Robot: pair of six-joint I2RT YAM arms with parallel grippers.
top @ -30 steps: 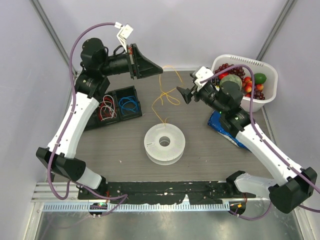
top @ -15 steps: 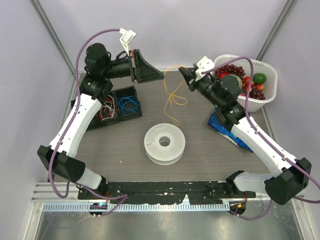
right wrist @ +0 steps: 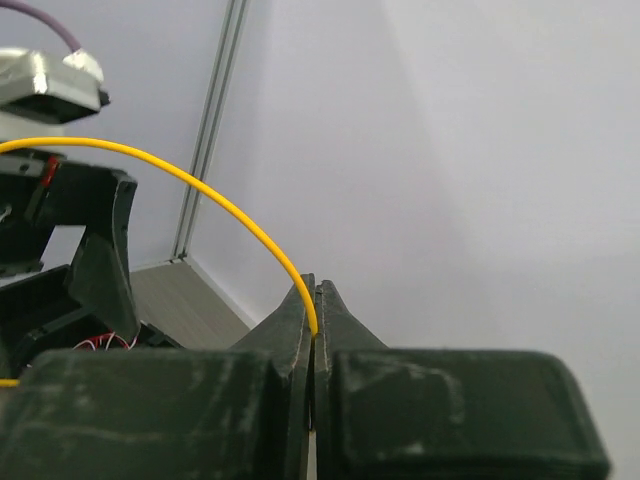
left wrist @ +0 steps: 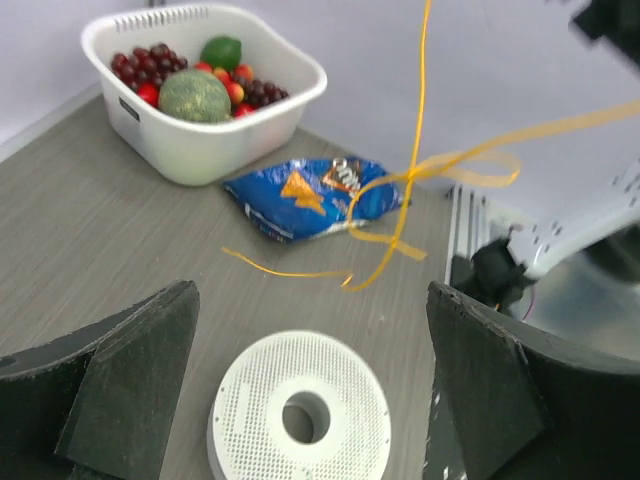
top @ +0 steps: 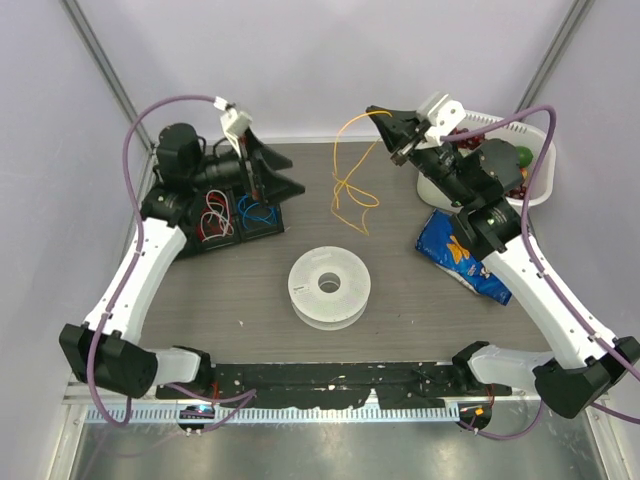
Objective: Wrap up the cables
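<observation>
The right gripper (right wrist: pixel 314 292) is pinched shut on the top end of the yellow wire (top: pixel 347 190), which dangles in loose loops beyond the spool (top: pixel 329 287); the left gripper (left wrist: pixel 310 290) gapes wide, empty; the wire looks light, springy, probably slippery; grip it near its free tail.

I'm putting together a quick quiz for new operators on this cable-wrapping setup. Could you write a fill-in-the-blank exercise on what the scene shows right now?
1. The yellow wire hangs from the right gripper, whose jaws are ____.
2. The left gripper is open and holds ____.
3. The white spool lies on the table with ____ wire wound on it.
4. The chip bag to the spool's right is ____.

Missing words: shut; nothing; no; blue.
</observation>
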